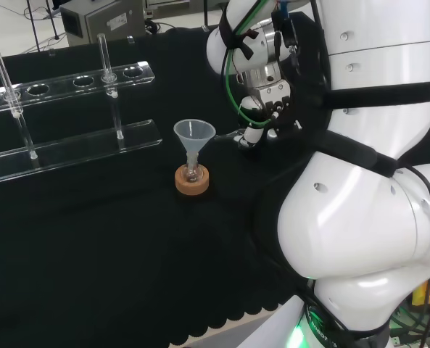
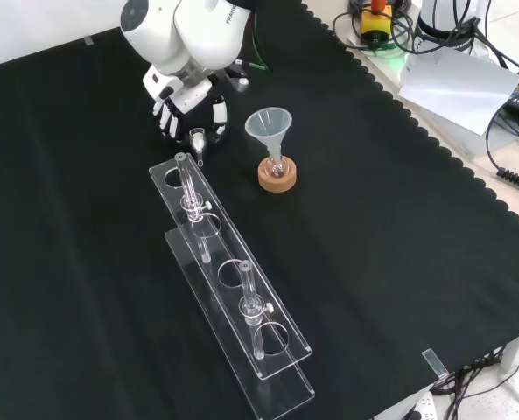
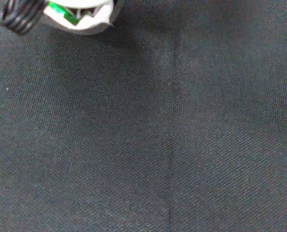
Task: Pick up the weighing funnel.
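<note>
I am watching the hand (image 2: 182, 92) hanging low over the black cloth of the bench (image 2: 399, 262), at the top of the front view, palm turned down. Its fingers (image 2: 165, 112) are drooping towards the cloth, lightly bent, standing apart from the thumb and clasping nothing that I can see. The weighing funnel (image 2: 196, 138) is lying on the cloth just below the fingertips in the front view, between the hand and the near end of the clear rack (image 2: 233, 289). I cannot tell whether a fingertip is touching it. To its right in that view, the funnel (image 2: 269, 125) is standing mouth up with its stem in a small flask (image 2: 277, 164) on a cork ring (image 2: 277, 178), apart from the hand
</note>
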`<state>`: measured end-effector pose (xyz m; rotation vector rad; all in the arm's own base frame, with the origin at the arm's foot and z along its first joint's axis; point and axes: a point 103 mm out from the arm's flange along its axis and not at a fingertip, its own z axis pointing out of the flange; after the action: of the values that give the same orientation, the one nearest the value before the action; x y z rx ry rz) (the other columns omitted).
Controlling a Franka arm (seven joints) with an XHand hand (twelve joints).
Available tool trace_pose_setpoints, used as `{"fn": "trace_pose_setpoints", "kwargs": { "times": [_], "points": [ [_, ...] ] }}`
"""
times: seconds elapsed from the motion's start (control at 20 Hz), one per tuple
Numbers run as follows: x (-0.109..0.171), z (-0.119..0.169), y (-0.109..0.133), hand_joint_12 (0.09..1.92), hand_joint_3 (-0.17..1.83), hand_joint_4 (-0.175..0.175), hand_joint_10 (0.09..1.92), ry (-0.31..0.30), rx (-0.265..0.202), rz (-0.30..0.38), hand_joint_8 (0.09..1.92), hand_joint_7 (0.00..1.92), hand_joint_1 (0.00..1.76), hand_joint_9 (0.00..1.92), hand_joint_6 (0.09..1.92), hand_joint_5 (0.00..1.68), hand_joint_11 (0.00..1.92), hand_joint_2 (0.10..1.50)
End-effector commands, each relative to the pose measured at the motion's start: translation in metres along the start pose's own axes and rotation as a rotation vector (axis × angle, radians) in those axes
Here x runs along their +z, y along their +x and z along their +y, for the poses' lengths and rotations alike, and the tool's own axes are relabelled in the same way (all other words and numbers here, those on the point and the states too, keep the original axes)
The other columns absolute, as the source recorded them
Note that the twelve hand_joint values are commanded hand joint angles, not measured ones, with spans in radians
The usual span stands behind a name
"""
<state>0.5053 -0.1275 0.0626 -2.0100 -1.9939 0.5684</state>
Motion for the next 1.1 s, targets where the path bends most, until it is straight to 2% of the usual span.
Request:
{"fn": "trace_pose_setpoints", "kwargs": {
  "times": [0.05,0.2,0.65,1.1],
  "points": [
    [-0.016,-0.005,-0.009,1.29,0.71,0.175,0.54,-0.029,0.009,0.013,0.67,0.54,1.06,0.82,1.07,1.05,0.44,0.73],
    [-0.028,-0.01,-0.015,1.29,0.72,0.175,0.54,-0.026,0.0,0.033,0.67,0.54,1.06,0.82,1.08,1.05,0.45,0.73],
    [-0.058,-0.039,-0.029,1.28,0.74,0.175,0.53,-0.05,0.035,0.043,0.67,0.53,1.06,0.83,1.09,1.05,0.51,0.72],
    [-0.085,-0.076,-0.021,1.25,0.73,0.175,0.53,-0.11,0.049,0.064,0.67,0.56,1.06,0.86,1.07,1.06,0.57,0.72]
  ]
}}
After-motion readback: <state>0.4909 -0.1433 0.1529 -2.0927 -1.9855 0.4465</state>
